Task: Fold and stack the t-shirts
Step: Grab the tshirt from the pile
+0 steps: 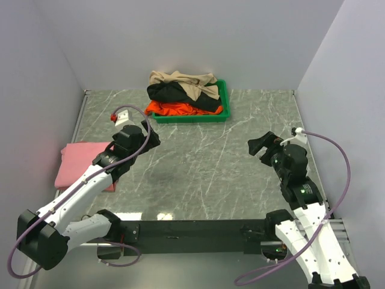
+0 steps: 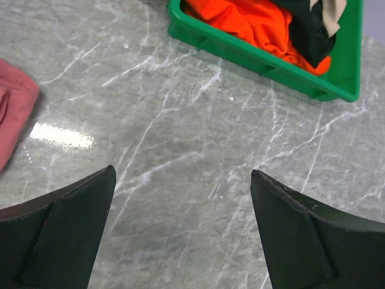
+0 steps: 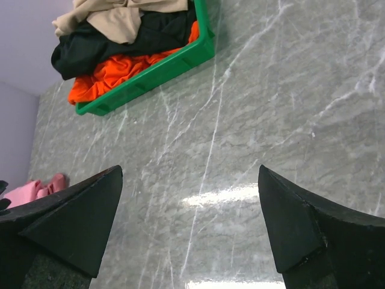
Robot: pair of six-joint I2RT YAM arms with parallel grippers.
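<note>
A folded pink t-shirt (image 1: 80,161) lies flat at the table's left edge; its corner shows in the left wrist view (image 2: 13,108) and the right wrist view (image 3: 33,189). A beige t-shirt (image 1: 180,79), a black t-shirt (image 1: 174,93) and an orange t-shirt (image 1: 174,109) lie crumpled in a heap in the green tray (image 1: 224,96) at the back. They also show in the right wrist view: beige (image 3: 114,18), black (image 3: 120,42), orange (image 3: 114,71). My left gripper (image 1: 150,135) is open and empty, just right of the pink shirt. My right gripper (image 1: 260,146) is open and empty over bare table at the right.
The grey marble table (image 1: 204,156) is enclosed by white walls on the left, back and right. The green tray's rim shows in the left wrist view (image 2: 252,60) and the right wrist view (image 3: 162,69). Cables loop from both wrists.
</note>
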